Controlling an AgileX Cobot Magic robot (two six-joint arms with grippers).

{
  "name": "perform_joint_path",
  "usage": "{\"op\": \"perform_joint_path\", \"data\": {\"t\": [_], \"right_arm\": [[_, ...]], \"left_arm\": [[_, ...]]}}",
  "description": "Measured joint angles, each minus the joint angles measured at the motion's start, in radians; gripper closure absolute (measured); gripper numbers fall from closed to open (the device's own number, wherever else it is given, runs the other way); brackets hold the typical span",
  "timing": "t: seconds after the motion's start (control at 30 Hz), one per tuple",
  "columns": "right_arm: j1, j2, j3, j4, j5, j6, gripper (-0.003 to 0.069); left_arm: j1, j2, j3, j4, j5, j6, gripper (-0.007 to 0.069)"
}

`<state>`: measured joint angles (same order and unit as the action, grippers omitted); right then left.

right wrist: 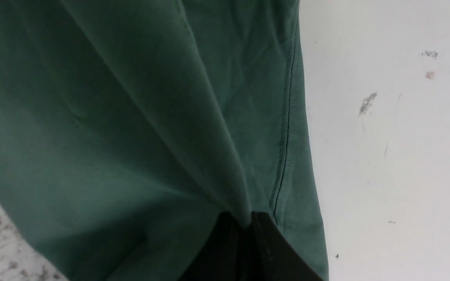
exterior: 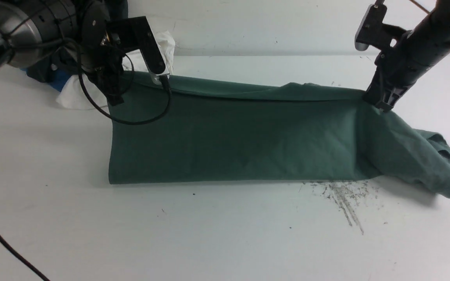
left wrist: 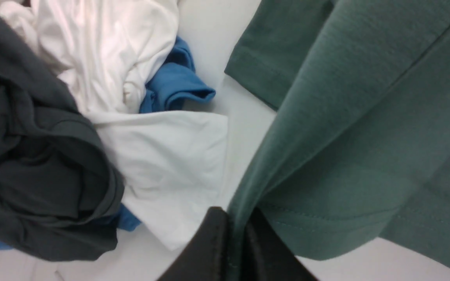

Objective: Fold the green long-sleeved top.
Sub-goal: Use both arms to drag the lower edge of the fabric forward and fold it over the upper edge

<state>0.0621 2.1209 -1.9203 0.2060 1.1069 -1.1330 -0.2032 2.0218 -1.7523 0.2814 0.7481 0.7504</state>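
The scuffed white worktop [exterior: 225,234] carries the top [exterior: 233,140], its upper edge raised, the rest hanging to the surface. Left fingers [left wrist: 209,249] and right fingers [right wrist: 275,249] each pinch that edge. I judge a fold half done: the raised edge is not yet laid over, and its right end lies bunched.

right gripper [right wrist: 247,226] pinching green long-sleeved top [right wrist: 131,117] | white table [right wrist: 397,156] scuffed
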Motion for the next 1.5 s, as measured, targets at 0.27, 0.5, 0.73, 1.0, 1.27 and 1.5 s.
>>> {"op": "perform_joint_path", "data": {"t": [0.27,0.5,0.73,1.0,1.27,1.5], "right_arm": [[-0.022,0.137,-0.06,0.027,-0.069,0.006,0.0652],[-0.027,0.17,-0.061,0.034,-0.164,0.023,0.0652],[-0.027,0.171,-0.062,0.048,-0.256,0.046,0.0651],[-0.029,0.172,-0.062,0.058,-0.306,0.06,0.0595],[-0.033,0.179,-0.062,0.053,-0.375,0.206,0.0425],[-0.034,0.122,-0.062,-0.046,-0.303,0.435,0.0305]], "left_arm": [[0.004,0.131,-0.025,-0.002,-0.127,-0.042,0.0608],[0.022,0.16,-0.025,-0.004,-0.26,-0.109,0.0608],[0.037,0.163,-0.025,-0.004,-0.321,-0.167,0.0594],[0.041,0.194,-0.026,-0.001,-0.325,-0.228,0.0477],[0.045,0.2,-0.038,0.01,-0.319,-0.303,0.0281],[0.038,0.151,-0.122,-0.055,-0.106,-0.484,0.0281]]}}
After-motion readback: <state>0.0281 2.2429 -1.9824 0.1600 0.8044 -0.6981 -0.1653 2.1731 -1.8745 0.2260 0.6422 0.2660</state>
